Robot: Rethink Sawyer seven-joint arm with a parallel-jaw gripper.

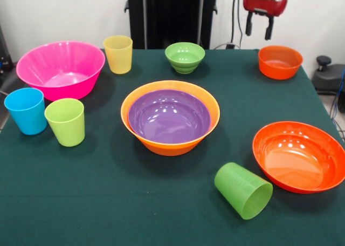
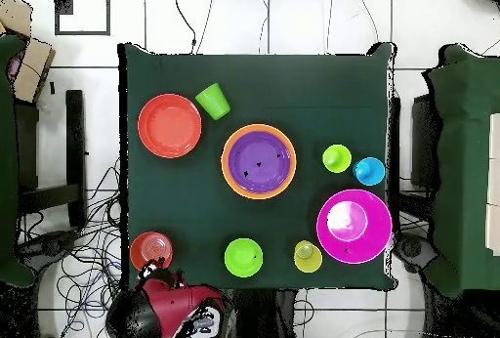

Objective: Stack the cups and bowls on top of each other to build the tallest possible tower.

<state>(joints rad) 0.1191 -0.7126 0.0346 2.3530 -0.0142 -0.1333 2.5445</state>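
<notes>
A purple bowl (image 1: 168,116) sits nested in the large orange bowl (image 1: 167,147) at mid-table, a two-piece tower. Around it stand singly a pink bowl (image 1: 59,68), yellow cup (image 1: 118,54), small green bowl (image 1: 185,57), small orange bowl (image 1: 280,61), blue cup (image 1: 26,110) and lime green cup (image 1: 65,121). The shallow red-orange bowl (image 1: 299,156) rests at the front right, with a darker green cup (image 1: 243,190) lying on its side beside it. My gripper (image 1: 259,27) hangs open and empty above the table's far edge, left of the small orange bowl.
The table wears a dark green cloth (image 1: 108,203). Seen from overhead, the red arm (image 2: 171,305) sits just off the table's bottom edge near the small orange bowl (image 2: 151,251). Cables lie on the floor around the table.
</notes>
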